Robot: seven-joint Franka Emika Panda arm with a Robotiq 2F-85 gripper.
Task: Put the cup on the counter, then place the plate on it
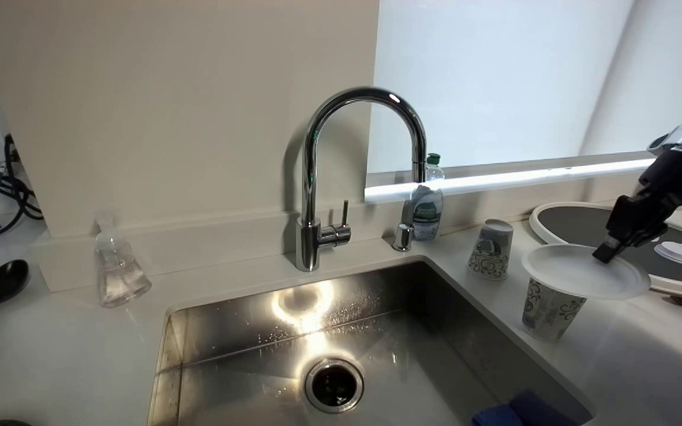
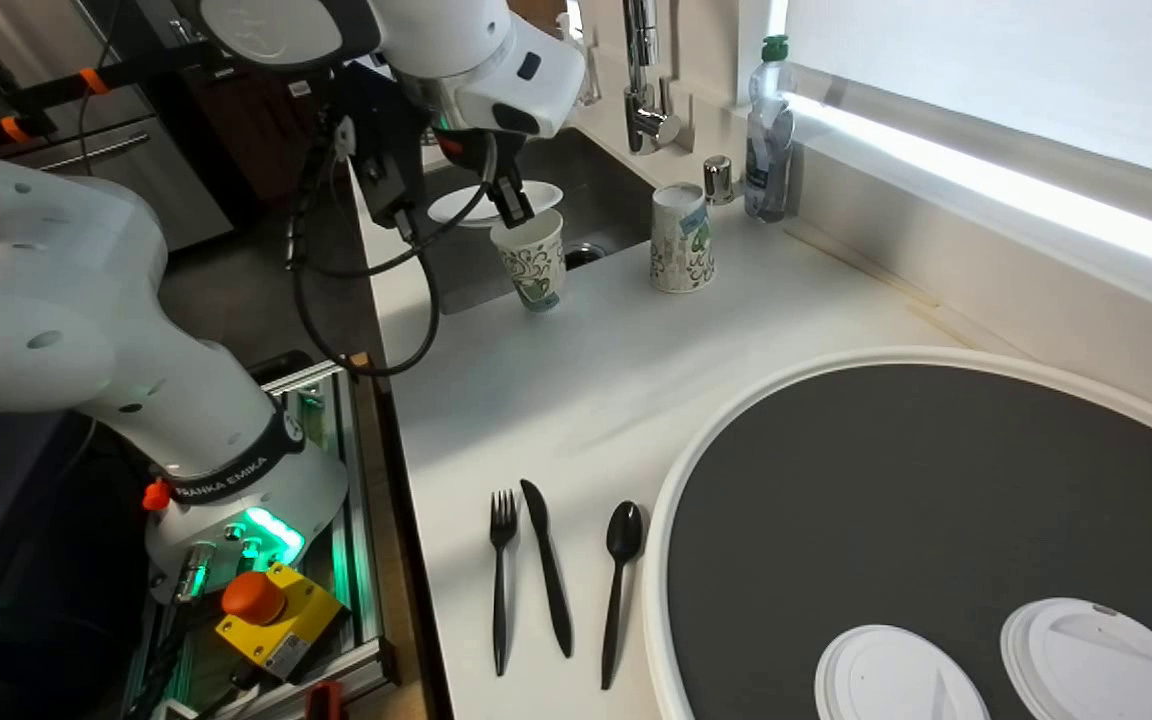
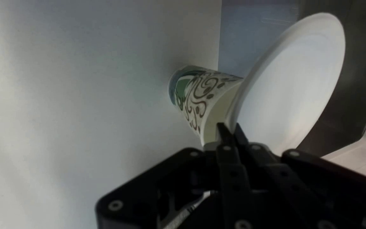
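I am pinching the rim of one white plate (image 1: 578,275) in my hand (image 3: 230,128), the plate hanging near the mouth of one upright patterned cup (image 1: 551,313) on the white desk (image 2: 576,400). That cup is standing just beside the edge of one steel sink (image 1: 222,325); whether it is touching the plate, I am unable to tell. A second cup (image 2: 683,250) is resting mouth down in both exterior views, with a strip of desk dividing the two, while one green-capped bottle (image 2: 769,150) is rising near one chrome tap (image 1: 310,177). In an exterior view, one black fork (image 2: 502,530), one knife (image 2: 548,570) and one spoon (image 2: 624,535) are lying between the desk's long edge and one round grey tray (image 2: 886,480), where two white lids (image 2: 891,680) are showing. A broad stretch of desk is running from the upright cup to the fork and knife, wider than the gap between the cups
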